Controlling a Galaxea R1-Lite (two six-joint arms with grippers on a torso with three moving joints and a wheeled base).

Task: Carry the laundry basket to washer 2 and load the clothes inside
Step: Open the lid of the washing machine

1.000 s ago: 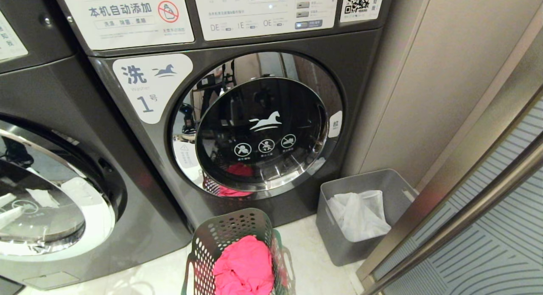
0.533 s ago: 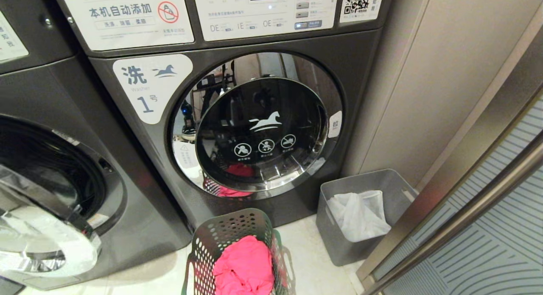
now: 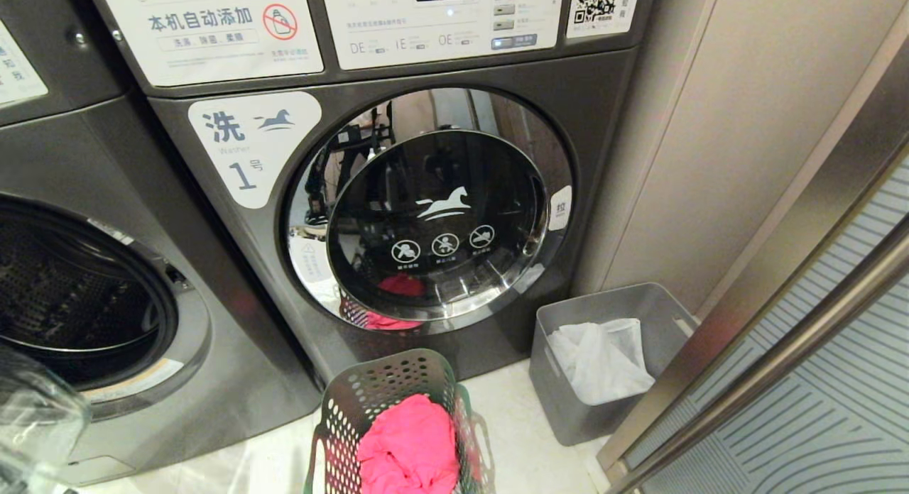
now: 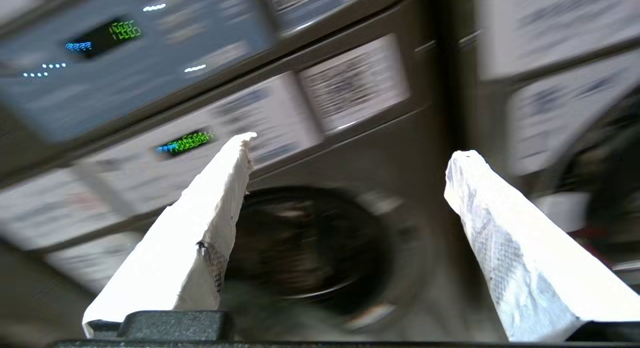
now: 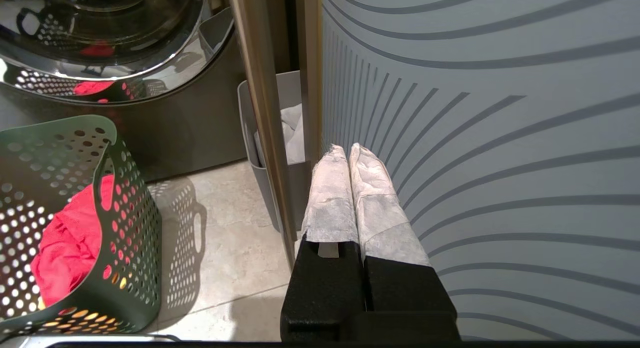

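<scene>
The green perforated laundry basket (image 3: pixel 387 384) stands on the floor before the washer marked 1 (image 3: pixel 433 210), with pink clothes (image 3: pixel 408 444) bunched inside. Left of it is another washer (image 3: pixel 106 160), its number out of view. Its door (image 3: pixel 32 423) is swung wide and the dark drum (image 3: pixel 71 302) is exposed. My left gripper (image 4: pixel 355 145) is open and empty, held in the air facing that open drum (image 4: pixel 310 248). My right gripper (image 5: pixel 347 148) is shut and empty, parked low beside the basket (image 5: pixel 125 188) and its clothes (image 5: pixel 70 243).
A grey bin (image 3: pixel 554 394) holding white cloth (image 3: pixel 603 359) stands right of washer 1 against the wall. A metal door frame (image 3: pixel 781 352) and a striped glass panel (image 5: pixel 475 138) close off the right side. Pale floor tiles (image 5: pixel 235 238) lie between basket and bin.
The left washer's door has swung from nearly shut to wide open, baring the drum; its glass now sits at the lower left corner. Basket, bin and right arm have not moved.
</scene>
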